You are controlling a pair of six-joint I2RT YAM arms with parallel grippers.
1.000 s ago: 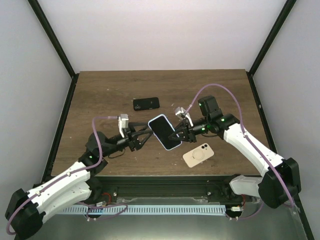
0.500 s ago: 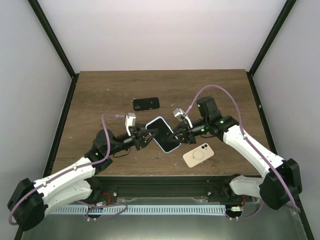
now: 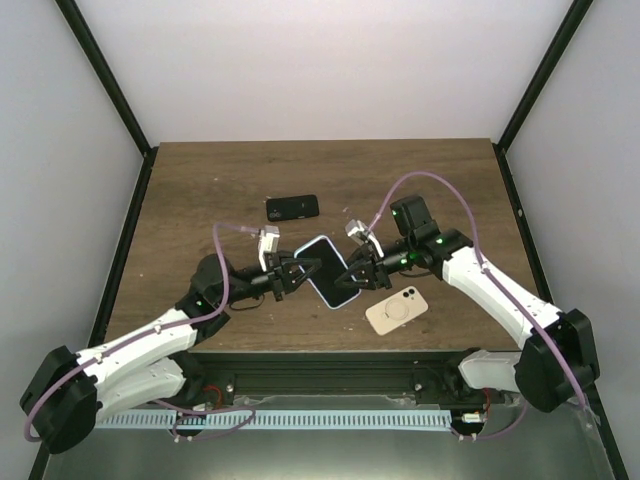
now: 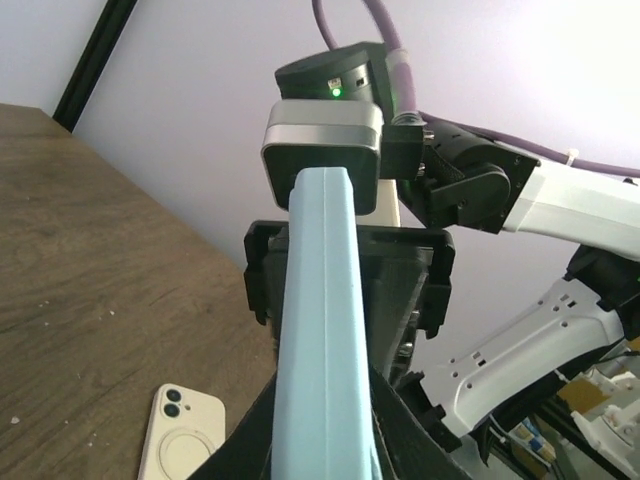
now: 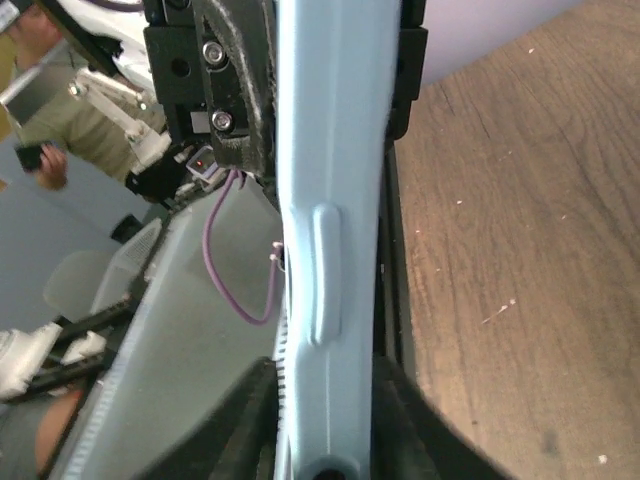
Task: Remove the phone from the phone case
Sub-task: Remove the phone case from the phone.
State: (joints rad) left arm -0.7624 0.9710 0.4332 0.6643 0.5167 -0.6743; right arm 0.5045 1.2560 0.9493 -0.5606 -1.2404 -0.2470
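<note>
The phone [image 3: 330, 270], black screen up, sits in a light blue phone case [image 4: 320, 330] and is held above the table's front middle. My left gripper [image 3: 305, 268] is shut on its left end; in the left wrist view the fingers [image 4: 250, 440] press both faces of the case. My right gripper [image 3: 352, 272] straddles the right end. In the right wrist view the case edge [image 5: 335, 200] with its side button runs between the fingers [image 5: 400, 410], and a thin gap shows on the left side.
A beige phone-shaped item with a ring on its back [image 3: 397, 309] lies on the table under the right arm, also low in the left wrist view [image 4: 185, 440]. A small black phone [image 3: 292, 207] lies further back. Black frame posts stand at the table's sides.
The left gripper moved right onto the phone's left end and closed on it. The right gripper's jaws loosened a little. The phone sank slightly.
</note>
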